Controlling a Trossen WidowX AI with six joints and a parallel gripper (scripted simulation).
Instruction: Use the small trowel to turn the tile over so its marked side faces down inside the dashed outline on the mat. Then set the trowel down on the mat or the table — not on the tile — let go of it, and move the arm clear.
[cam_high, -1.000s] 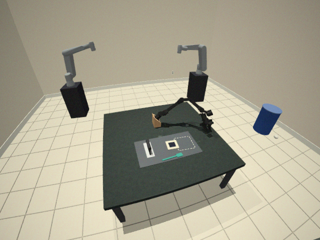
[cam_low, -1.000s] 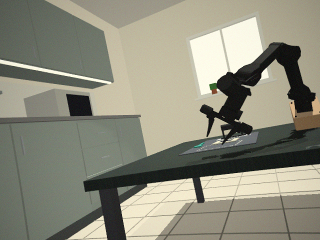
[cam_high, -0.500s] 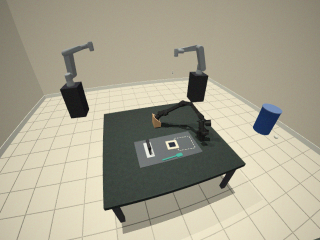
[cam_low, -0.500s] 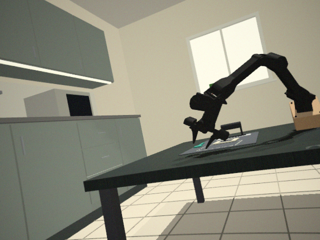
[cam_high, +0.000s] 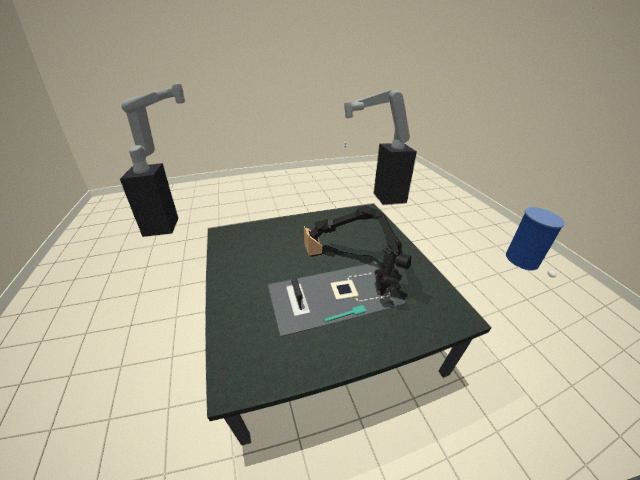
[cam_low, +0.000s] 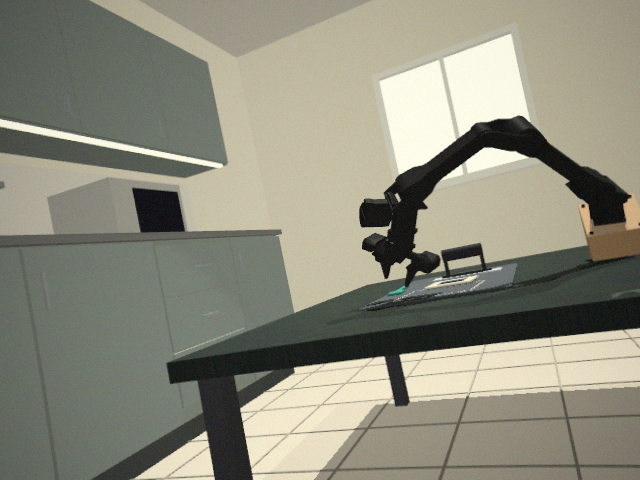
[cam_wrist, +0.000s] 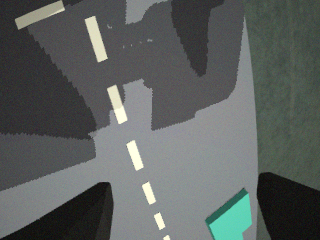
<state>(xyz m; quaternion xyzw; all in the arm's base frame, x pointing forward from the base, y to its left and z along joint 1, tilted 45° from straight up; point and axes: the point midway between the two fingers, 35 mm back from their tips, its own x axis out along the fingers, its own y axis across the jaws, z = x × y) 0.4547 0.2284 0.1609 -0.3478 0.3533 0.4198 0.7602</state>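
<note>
The teal trowel (cam_high: 358, 310) (cam_low: 397, 291) (cam_wrist: 232, 220) lies flat on the grey mat (cam_high: 320, 294) (cam_wrist: 190, 160) near its front edge, blade toward the right. The tile (cam_high: 336, 290) (cam_low: 434, 284), cream with a dark square in its middle, lies flat left of the dashed outline (cam_high: 363, 299) (cam_wrist: 135, 155). My gripper (cam_high: 393, 299) (cam_low: 397, 281) (cam_wrist: 186, 190) is open and empty, low over the right end of the mat. In the wrist view the blade shows between the fingers, nearer the right one. The arm hides the right part of the outline in the top view.
A black raised bar (cam_high: 297, 294) (cam_low: 461, 251) stands over a white plate (cam_high: 305, 311) at the left end of the mat. The arm's tan base bracket (cam_high: 312, 245) (cam_low: 614, 244) is at the back of the dark table (cam_high: 242, 361).
</note>
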